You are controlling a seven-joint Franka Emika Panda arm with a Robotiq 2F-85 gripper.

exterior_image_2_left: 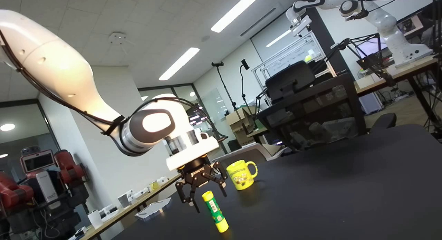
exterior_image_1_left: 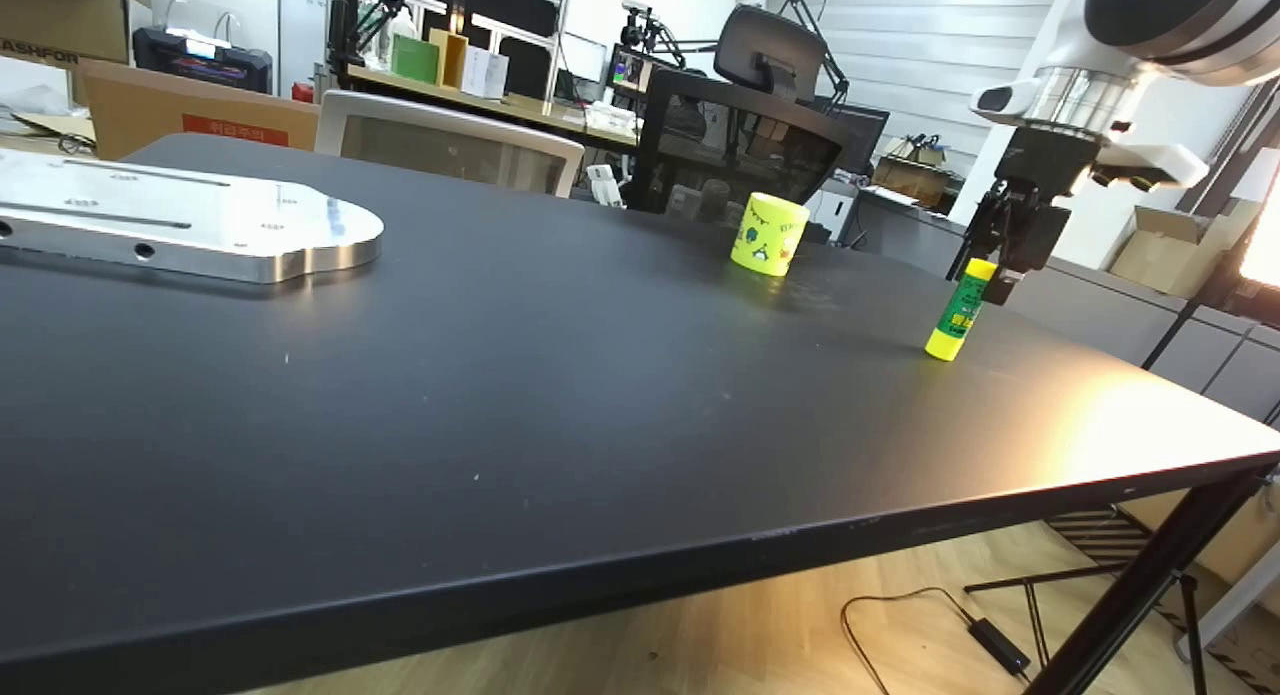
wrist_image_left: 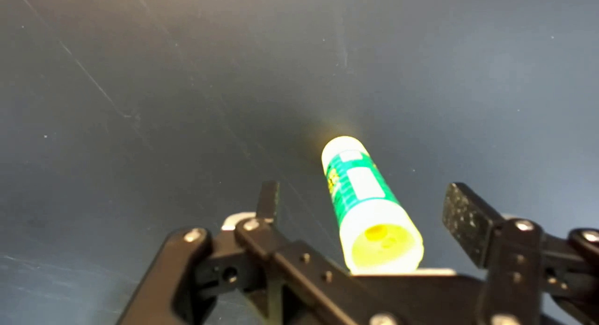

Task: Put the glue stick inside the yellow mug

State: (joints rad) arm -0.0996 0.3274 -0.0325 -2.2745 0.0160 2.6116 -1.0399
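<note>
The glue stick (exterior_image_1_left: 962,313), a slim cylinder with yellow ends and a green label, stands upright on the dark table. It also shows in an exterior view (exterior_image_2_left: 215,210) and in the wrist view (wrist_image_left: 362,180). The yellow mug (exterior_image_1_left: 768,237) stands upright on the table apart from the stick; its handle and printed side show in an exterior view (exterior_image_2_left: 240,175). The mug is out of the wrist view. My gripper (exterior_image_1_left: 980,282) is open above the table. In the wrist view the fingers (wrist_image_left: 361,191) stand on either side of the stick's upper end, with gaps on both sides.
A flat silver metal plate (exterior_image_1_left: 170,215) lies on the table (exterior_image_1_left: 560,405), and also shows in an exterior view (exterior_image_2_left: 153,209). Chairs stand beyond the far edge, including a black mesh chair (exterior_image_2_left: 316,121). The table's near edge (exterior_image_1_left: 640,575) shows in an exterior view.
</note>
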